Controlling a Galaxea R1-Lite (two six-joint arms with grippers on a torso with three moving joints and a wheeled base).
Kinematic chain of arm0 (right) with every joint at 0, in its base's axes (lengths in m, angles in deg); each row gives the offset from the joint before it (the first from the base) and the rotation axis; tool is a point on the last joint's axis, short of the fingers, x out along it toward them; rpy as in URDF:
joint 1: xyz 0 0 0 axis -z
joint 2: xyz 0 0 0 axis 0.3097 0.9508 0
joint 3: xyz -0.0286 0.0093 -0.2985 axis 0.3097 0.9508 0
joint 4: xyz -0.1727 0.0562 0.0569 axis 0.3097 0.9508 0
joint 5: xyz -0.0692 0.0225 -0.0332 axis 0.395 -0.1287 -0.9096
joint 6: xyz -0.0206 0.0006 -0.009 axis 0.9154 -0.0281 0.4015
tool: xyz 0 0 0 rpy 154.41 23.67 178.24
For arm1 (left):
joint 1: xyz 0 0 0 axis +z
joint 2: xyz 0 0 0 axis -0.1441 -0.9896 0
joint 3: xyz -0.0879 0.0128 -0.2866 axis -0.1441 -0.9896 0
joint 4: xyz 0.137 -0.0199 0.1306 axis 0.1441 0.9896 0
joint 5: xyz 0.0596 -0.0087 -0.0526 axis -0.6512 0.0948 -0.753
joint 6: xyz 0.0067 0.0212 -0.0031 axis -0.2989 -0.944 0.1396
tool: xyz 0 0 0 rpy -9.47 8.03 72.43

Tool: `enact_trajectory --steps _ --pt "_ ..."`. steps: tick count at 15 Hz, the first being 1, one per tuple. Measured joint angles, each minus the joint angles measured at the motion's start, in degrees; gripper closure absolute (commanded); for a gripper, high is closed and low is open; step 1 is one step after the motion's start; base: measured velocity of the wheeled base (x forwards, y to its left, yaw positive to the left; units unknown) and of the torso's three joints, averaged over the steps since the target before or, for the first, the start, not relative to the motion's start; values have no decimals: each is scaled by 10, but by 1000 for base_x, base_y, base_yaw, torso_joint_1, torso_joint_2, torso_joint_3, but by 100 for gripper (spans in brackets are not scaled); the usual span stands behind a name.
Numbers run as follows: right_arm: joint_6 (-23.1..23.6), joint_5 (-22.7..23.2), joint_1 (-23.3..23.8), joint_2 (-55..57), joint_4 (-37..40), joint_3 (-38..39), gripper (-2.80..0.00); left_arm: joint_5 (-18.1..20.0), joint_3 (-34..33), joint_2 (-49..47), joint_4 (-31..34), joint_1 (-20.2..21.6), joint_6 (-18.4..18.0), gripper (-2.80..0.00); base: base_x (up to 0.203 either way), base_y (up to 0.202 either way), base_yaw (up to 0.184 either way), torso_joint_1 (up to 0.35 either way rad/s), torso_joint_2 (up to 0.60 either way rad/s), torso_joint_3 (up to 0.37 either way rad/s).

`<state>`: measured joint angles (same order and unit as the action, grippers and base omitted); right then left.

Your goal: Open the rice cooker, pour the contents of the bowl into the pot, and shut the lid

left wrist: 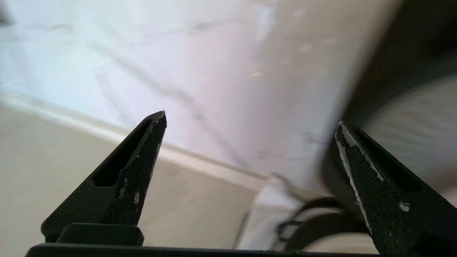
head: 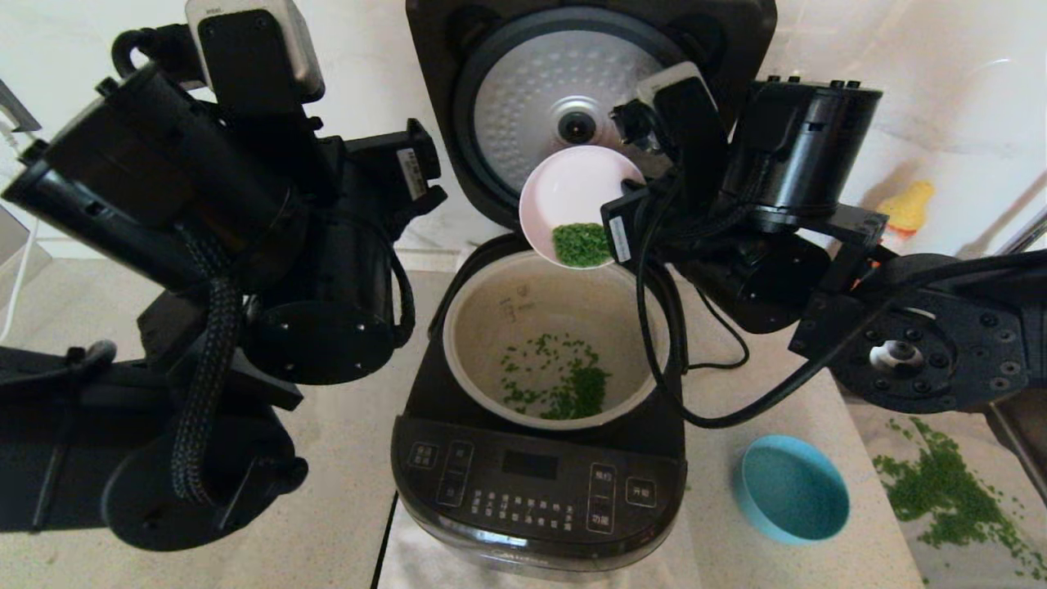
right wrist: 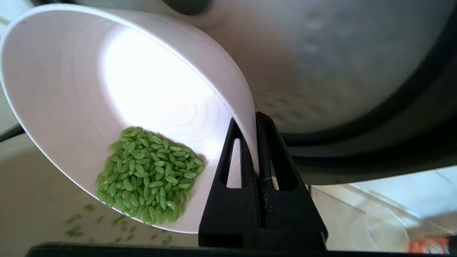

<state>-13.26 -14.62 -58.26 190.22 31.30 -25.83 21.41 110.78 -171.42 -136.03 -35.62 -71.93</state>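
Note:
The black rice cooker (head: pixel 536 483) stands in the middle with its lid (head: pixel 556 98) swung up, dimpled silver underside facing me. The cream pot (head: pixel 470 343) holds scattered green grains (head: pixel 564 384). Above the pot's far rim the pink bowl (head: pixel 572 192) is tilted, with a heap of green grains (head: pixel 582 244) at its low edge. My right gripper (right wrist: pixel 250 125) is shut on the bowl's (right wrist: pixel 107 89) rim, one finger inside and one outside; the grains (right wrist: pixel 150 175) lie near the lip. My left gripper (left wrist: pixel 250 121) is open and empty, to the left of the cooker, facing the wall.
A blue bowl (head: pixel 792 488) sits on the counter right of the cooker. Spilled green grains (head: pixel 949 491) lie further right. A yellow bottle (head: pixel 908 209) stands by the back wall. A black cable (head: pixel 736 409) loops beside the cooker's right side.

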Motion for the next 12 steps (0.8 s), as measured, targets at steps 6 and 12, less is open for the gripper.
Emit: enact_trajectory --steps 6,12 --pt "48 -31 -8 25 -81 1 0 -40 -33 47 51 5 1 -280 0 0 0 0 0 0" --pt "138 -58 -39 45 -222 15 0 -42 -77 83 49 5 1 -280 0 0 0 0 0 0"
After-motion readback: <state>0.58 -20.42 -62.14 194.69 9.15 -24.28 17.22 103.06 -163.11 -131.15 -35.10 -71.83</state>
